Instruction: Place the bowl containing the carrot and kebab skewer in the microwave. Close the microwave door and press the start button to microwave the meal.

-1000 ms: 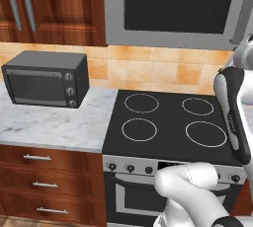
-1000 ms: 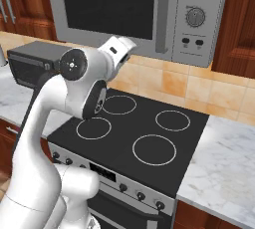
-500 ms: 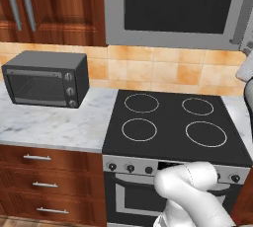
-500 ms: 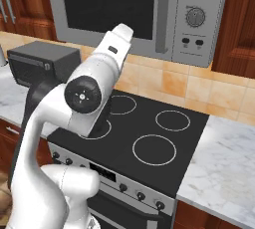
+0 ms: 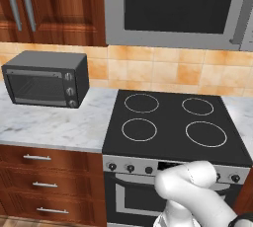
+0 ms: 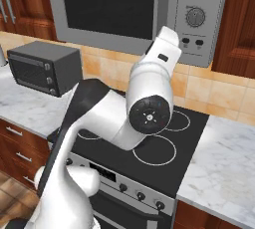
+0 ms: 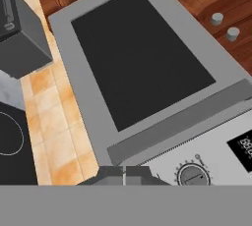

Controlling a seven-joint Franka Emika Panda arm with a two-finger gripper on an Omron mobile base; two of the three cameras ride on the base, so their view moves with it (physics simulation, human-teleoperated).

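Note:
The microwave [image 6: 196, 44] hangs above the stove, and its door [image 6: 112, 6] with the wide dark window is closed. In the hand view the door [image 7: 138, 53] takes up the middle, with the handle bar below it and the control panel's dial [image 7: 193, 175] at the bottom right. My gripper [image 7: 124, 176] is shut on nothing, fingertips together, close in front of the door's lower edge just left of the dial. In the right base view my arm [image 6: 149, 108] reaches up toward the panel side. The bowl, the carrot and the kebab skewer are hidden.
A dark-grey toaster oven [image 5: 47, 79] stands on the marble counter [image 5: 54, 125] left of the black stove [image 5: 173, 122]. Wooden cabinets [image 5: 49, 4] flank the microwave. More counter [image 6: 224, 168] lies right of the stove.
The gripper has closed from wide open. The arm has swung up and forward toward the microwave's panel side, leaving the right edge of the left base view.

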